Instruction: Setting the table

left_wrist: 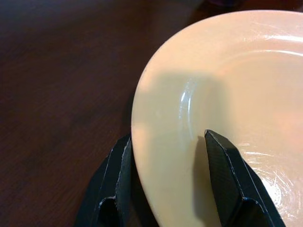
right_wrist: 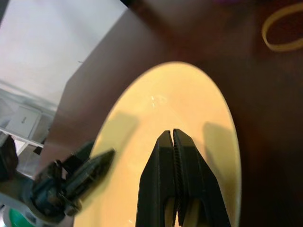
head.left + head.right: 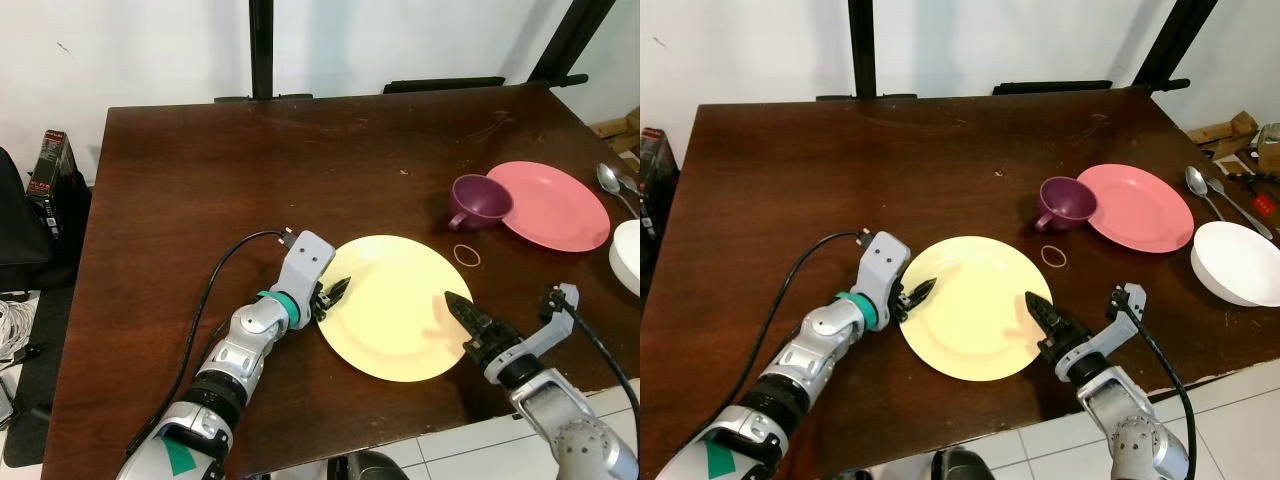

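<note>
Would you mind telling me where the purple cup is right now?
The purple cup stands on the table's right side, touching the pink plate's left edge, beyond the yellow plate.

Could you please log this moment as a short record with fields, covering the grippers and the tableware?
surface: dark wooden table
left gripper: open, fingers straddle the rim of the yellow plate at its left edge
right gripper: shut, over the plate's right side
purple cup: upright, beside the pink plate
rubber band: on the table between cup and yellow plate
white bowl: right of the pink plate, near the table's edge
spoon and fork: at the far right
</note>
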Available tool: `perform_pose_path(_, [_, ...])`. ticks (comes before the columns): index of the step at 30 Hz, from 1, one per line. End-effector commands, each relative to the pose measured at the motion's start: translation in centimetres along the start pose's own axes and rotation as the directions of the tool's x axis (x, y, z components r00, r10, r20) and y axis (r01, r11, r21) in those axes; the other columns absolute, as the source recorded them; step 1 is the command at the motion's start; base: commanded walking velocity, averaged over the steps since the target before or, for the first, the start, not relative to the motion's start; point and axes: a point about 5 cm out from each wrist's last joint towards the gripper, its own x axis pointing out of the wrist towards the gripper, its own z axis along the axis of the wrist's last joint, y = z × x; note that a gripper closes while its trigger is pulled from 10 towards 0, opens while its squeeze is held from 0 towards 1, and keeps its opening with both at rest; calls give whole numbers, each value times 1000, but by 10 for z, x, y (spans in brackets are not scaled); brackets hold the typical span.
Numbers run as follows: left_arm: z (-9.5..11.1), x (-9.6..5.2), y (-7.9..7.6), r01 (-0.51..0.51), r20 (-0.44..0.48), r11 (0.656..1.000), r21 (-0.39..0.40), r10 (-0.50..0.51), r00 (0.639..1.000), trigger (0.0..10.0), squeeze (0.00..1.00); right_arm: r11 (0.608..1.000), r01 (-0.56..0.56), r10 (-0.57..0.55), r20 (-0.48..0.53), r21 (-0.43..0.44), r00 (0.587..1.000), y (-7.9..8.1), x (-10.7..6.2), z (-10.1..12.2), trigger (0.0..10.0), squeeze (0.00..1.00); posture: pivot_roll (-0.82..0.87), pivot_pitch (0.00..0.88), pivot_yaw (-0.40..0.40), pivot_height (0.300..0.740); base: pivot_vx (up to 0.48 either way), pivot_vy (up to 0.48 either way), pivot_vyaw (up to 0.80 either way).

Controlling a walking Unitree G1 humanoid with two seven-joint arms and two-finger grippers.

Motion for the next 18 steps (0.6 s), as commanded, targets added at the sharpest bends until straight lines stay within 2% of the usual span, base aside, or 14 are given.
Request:
perform_pose_path(1, [-43,-10,-11,18,-181,999,-40,-25,983,10000,0,1000,19,-18,31,-20,999,-2,-3,10,10000,0,-87,24,-22,740,0,0,0])
perform_pose_path(2, [-43,-10,-11,18,-181,999,-40,-25,983,10000,0,1000,19,-18,31,-20,999,-2,-3,10,10000,0,-87,24,-22,740,0,0,0])
perform_pose_path(3, [-44,-10,-10,10,-184,1000,-17,-13,983,10000,0,999,22,-21,49,-27,999,-3,-2,15,10000,110,-88,24,-24,740,0,0,0])
perform_pose_path(4, [-44,-10,-10,10,-184,1000,-17,-13,983,10000,0,999,22,-21,49,-27,999,-3,-2,15,10000,110,-88,24,-24,740,0,0,0])
perform_pose_path(5, [-45,-11,-9,5,-187,1000,-2,-5,982,10000,0,999,30,-28,64,-28,998,-4,-3,20,10000,1000,-84,25,-27,740,0,0,0])
perform_pose_path(9, [-46,-12,-8,3,-191,1000,16,0,982,10000,0,999,35,-33,77,-30,996,-5,-4,24,10000,1000,-82,26,-28,740,0,0,0])
perform_pose_path(11, [-48,-14,-5,-10,-193,1000,17,13,981,10000,0,999,46,-43,88,-28,995,-11,-9,29,10000,1000,-84,27,-25,740,0,0,0])
perform_pose_path(18, [-49,-14,-4,-8,-192,1000,18,11,981,10000,0,997,66,-63,76,-40,995,-16,-17,28,10000,1000,-89,28,-22,740,0,0,0])
